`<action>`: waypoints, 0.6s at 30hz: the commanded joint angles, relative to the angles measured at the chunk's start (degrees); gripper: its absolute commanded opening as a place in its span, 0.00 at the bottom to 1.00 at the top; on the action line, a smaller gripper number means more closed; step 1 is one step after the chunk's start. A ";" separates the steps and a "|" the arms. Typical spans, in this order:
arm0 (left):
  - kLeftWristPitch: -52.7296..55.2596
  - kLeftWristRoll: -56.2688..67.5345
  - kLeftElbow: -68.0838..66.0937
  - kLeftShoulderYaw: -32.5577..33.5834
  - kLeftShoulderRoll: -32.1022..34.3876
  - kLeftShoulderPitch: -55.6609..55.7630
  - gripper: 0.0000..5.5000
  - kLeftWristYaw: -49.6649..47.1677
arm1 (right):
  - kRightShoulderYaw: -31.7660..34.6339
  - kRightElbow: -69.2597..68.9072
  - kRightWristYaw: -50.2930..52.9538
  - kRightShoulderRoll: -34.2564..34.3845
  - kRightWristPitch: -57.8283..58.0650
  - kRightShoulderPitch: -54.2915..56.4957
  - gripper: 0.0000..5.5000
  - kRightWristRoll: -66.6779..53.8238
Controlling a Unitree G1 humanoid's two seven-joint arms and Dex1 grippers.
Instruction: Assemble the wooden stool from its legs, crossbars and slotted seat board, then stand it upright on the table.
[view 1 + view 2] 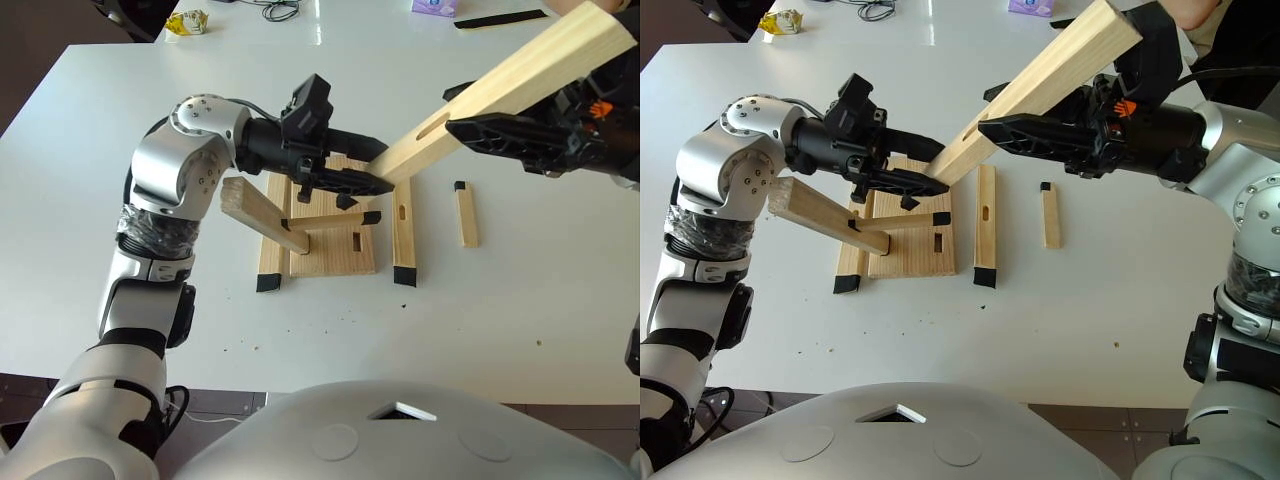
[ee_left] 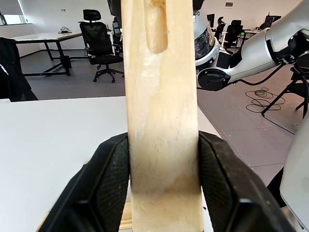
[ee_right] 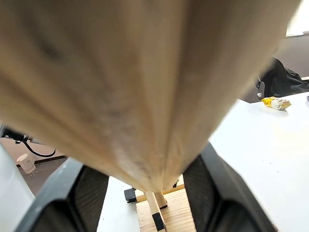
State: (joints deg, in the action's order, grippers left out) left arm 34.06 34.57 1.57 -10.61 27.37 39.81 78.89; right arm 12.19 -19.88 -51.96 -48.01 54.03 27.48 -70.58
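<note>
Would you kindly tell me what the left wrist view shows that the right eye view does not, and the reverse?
Left wrist view alone: a close look at the left claw, its padded fingers pressed against both sides of the slotted leg, with office chairs behind.
Right eye view alone: the right claw gripping that leg higher up, the seat board flat on the table with a slanted leg sticking out of it, and a loose leg and short crossbar beside it.
Shared: the left claw holding the slotted leg's lower end.
</note>
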 commanded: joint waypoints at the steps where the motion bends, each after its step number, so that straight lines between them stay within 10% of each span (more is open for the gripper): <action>1: -0.71 -0.82 -1.06 1.17 1.76 0.63 0.37 0.06 | -0.35 -1.13 -2.28 -2.60 0.79 -2.32 0.38 2.39; 7: -0.57 -2.27 -1.67 0.82 1.57 0.79 0.37 -1.32 | -0.79 -1.09 -3.33 -2.92 -0.11 -3.20 0.38 4.11; 18: -12.11 -11.23 -13.02 2.00 0.53 4.57 0.73 -6.41 | 1.22 -1.30 -0.83 -1.43 -2.41 -2.33 0.37 5.29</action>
State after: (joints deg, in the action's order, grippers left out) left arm 23.92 24.48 -7.80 -10.80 28.47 40.69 74.69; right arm 11.81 -21.30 -53.41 -49.57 52.28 24.02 -65.27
